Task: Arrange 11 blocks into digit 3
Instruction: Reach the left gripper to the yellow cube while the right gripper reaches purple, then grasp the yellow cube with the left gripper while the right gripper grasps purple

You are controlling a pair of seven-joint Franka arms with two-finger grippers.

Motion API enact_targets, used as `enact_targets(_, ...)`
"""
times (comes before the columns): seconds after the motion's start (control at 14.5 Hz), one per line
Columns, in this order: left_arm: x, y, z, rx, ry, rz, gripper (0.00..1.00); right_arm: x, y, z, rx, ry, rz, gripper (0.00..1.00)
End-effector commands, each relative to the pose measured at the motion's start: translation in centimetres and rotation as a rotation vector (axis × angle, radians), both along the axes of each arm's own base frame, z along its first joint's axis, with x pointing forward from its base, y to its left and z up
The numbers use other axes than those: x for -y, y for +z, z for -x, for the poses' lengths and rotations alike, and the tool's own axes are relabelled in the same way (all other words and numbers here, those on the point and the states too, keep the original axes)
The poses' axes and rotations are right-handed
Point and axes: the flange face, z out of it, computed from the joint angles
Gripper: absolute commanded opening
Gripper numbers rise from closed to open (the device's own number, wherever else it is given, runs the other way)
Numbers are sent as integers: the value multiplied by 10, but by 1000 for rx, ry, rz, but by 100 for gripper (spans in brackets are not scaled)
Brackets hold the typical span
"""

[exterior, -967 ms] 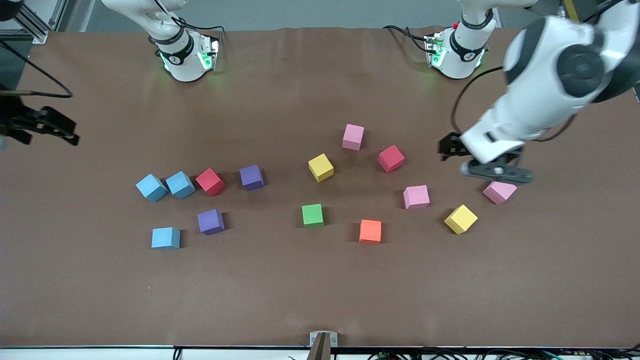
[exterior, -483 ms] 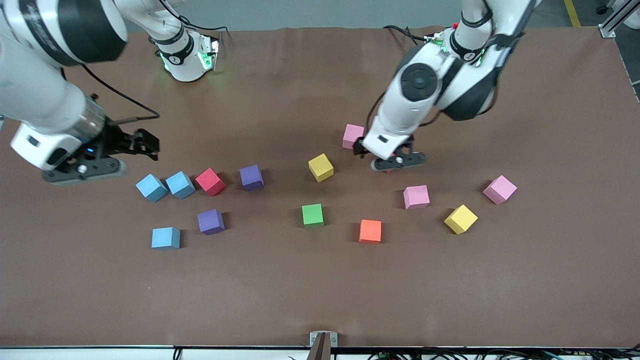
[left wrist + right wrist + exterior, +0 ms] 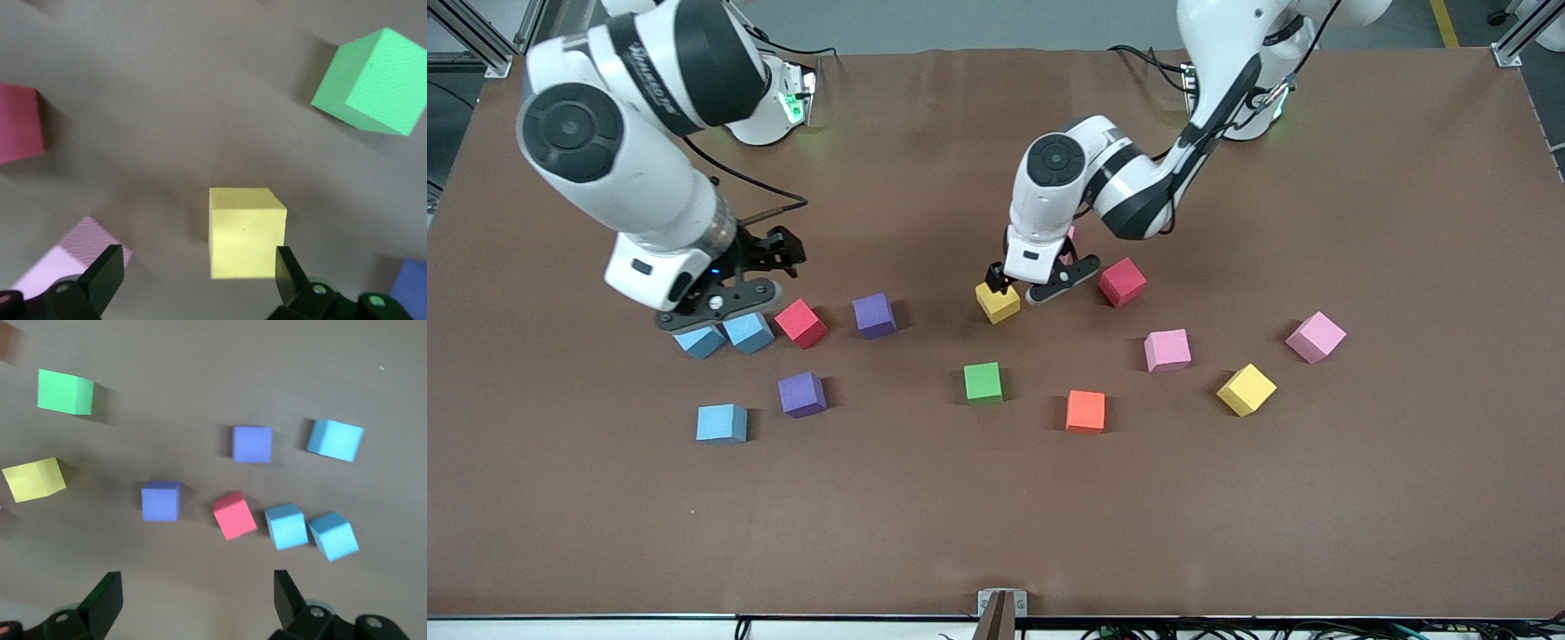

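Fourteen loose blocks lie scattered on the tabletop (image 3: 996, 516); no digit 3 is formed yet. We judge these matte foam cubes light, slightly yielding and not slippery, so we would pinch each across two parallel side faces, squared to the jaws.

Left end effector (image 3: 1033, 283): fingers spread wide, holding nothing, low over the yellow block (image 3: 998, 301). In the left wrist view that yellow block (image 3: 246, 231) sits between the two fingertips (image 3: 288, 270), seemingly untouched; a pink block (image 3: 70, 260) lies just beside one finger, the green block (image 3: 373, 83) well apart.

Right end effector (image 3: 716, 307): likewise spread and empty, over two blue blocks (image 3: 748, 331) that touch each other; the red block (image 3: 800, 323) sits just beside them, the purple block (image 3: 873, 315) next along.
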Motion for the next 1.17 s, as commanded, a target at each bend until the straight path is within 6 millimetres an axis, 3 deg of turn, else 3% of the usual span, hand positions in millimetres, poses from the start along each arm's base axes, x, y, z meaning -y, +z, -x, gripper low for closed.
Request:
enact_targets(0.0, 26, -23, -21, 20, 87, 4, 100, -21, -44, -2, -4, 16, -16, 100)
enact_targets(0.21, 43, -45, -23, -3, 130, 12, 100, -32, -67, 3, 8, 30, -23, 100)
enact_targets(0.55, 46, -66, -15, -22, 112, -5, 99, -40, -132, 23, -4, 34, -36, 100)
enact_targets(0.62, 46, -67, -14, -22, 103, -6, 92, -40, -142, 26, -22, 10, -71, 100)
enact_targets(0.83, 43, -67, -11, -10, 29, -24, 30, -38, -180, 37, 8, -11, -104, 100)
enact_targets(0.9, 43, -64, -6, -7, -35, -31, 18, -43, -188, 41, 24, -4, -109, 100)
enact_targets(1.1, 51, -46, 30, -12, -139, -25, 10, -55, -211, 43, 33, -21, -107, 100)
